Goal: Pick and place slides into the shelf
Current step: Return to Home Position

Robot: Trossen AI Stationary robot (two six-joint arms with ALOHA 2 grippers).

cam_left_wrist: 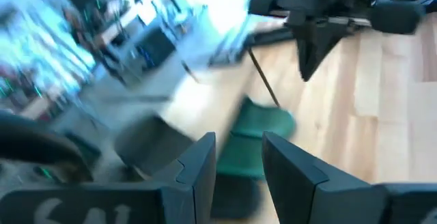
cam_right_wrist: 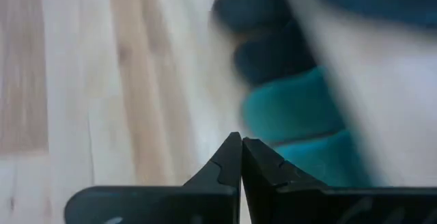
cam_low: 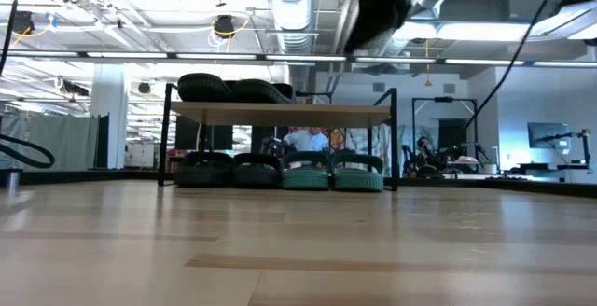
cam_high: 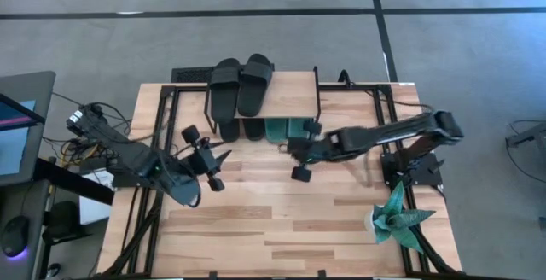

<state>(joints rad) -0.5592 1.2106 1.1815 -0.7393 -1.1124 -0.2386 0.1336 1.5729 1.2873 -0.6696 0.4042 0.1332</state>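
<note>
Nearest, the left gripper is held apart and empty; the right gripper is pressed together on nothing, just before the shelf. Four slides are tucked beneath, with a black pair laid on top. The rubber is likely light and bendy, best taken by the strap.

No legible text, label, brand, number or sign appears in any view. Pale markings on the body of the left claw, seen in the left wrist view, are too blurred to read. The monitor beside the tabletop shows colour only, with no readable characters.
</note>
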